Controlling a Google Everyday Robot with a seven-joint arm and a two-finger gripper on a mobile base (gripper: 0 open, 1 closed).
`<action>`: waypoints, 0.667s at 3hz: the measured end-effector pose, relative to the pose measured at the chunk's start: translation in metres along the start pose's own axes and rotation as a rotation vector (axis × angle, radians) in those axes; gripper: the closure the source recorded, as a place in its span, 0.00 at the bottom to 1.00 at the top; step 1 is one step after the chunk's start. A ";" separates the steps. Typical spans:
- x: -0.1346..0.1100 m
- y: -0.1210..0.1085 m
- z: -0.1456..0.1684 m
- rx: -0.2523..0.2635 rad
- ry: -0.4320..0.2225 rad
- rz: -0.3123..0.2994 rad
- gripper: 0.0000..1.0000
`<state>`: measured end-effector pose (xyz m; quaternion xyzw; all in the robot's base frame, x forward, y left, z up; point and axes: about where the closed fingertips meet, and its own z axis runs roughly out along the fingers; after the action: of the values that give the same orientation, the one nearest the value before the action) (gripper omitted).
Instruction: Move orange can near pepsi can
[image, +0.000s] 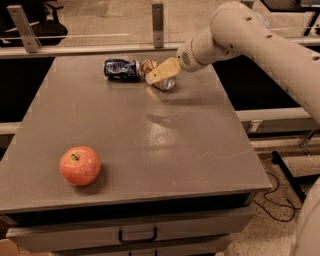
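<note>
The orange can (164, 84) is golden-orange with a silver top and lies tilted at the far side of the grey table (150, 150). My gripper (153, 75) reaches in from the right and is open over it, with one tan finger (162, 71) across its body. The pepsi can (121, 68), dark blue and dented, lies on its side just left of the orange can. The two cans are touching or nearly so. The orange can rests on the table.
A red apple (80, 165) sits near the table's front left. My arm (250, 40) spans the back right corner. A rail with metal posts (158, 20) runs behind the table. Drawers (137, 234) are below the front edge.
</note>
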<state>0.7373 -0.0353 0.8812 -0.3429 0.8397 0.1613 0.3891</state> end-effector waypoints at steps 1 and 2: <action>-0.010 -0.010 -0.051 -0.028 -0.081 -0.005 0.00; -0.024 -0.020 -0.157 -0.053 -0.197 -0.083 0.00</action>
<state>0.6771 -0.1228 1.0008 -0.3700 0.7778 0.2002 0.4670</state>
